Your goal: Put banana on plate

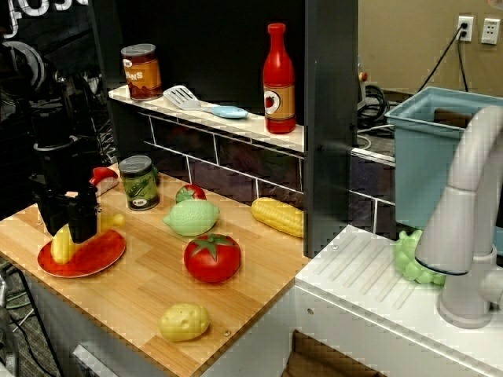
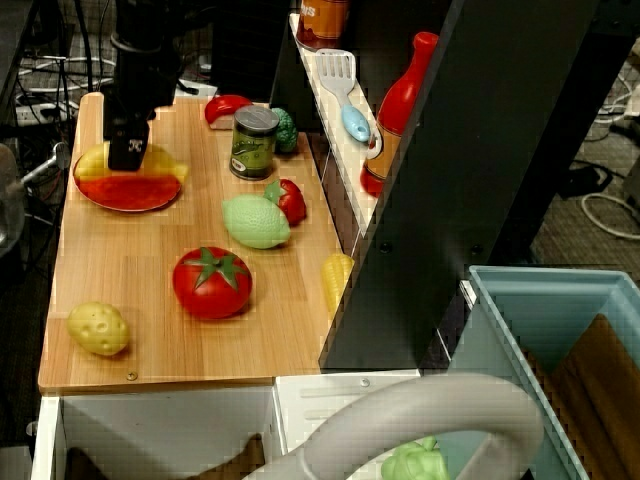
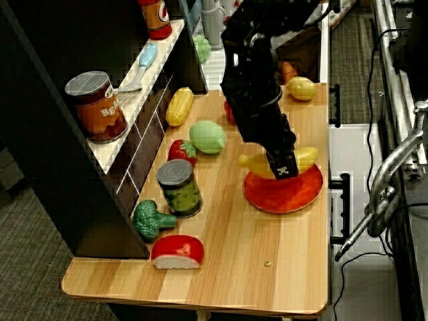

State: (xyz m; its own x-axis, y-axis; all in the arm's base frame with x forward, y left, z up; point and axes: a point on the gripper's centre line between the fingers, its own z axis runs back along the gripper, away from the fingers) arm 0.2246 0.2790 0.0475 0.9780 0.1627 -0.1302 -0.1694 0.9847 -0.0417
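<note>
The gripper [image 3: 283, 164] hangs low over the plate [image 3: 284, 195], its fingers pinching the banana [image 3: 306, 158] at mid-length — so the fruit lies crosswise under it, ends jutting either side, seemingly just above or touching the plate — a hold suited to release.

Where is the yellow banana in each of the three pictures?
View from the front: the banana is at far left, on the plate, partly behind the end effector.
View from above the sink: banana is at upper left, on the plate's far edge.
View from the far end: banana is right of centre, across the plate.
Shared landmark: the green can.
</note>
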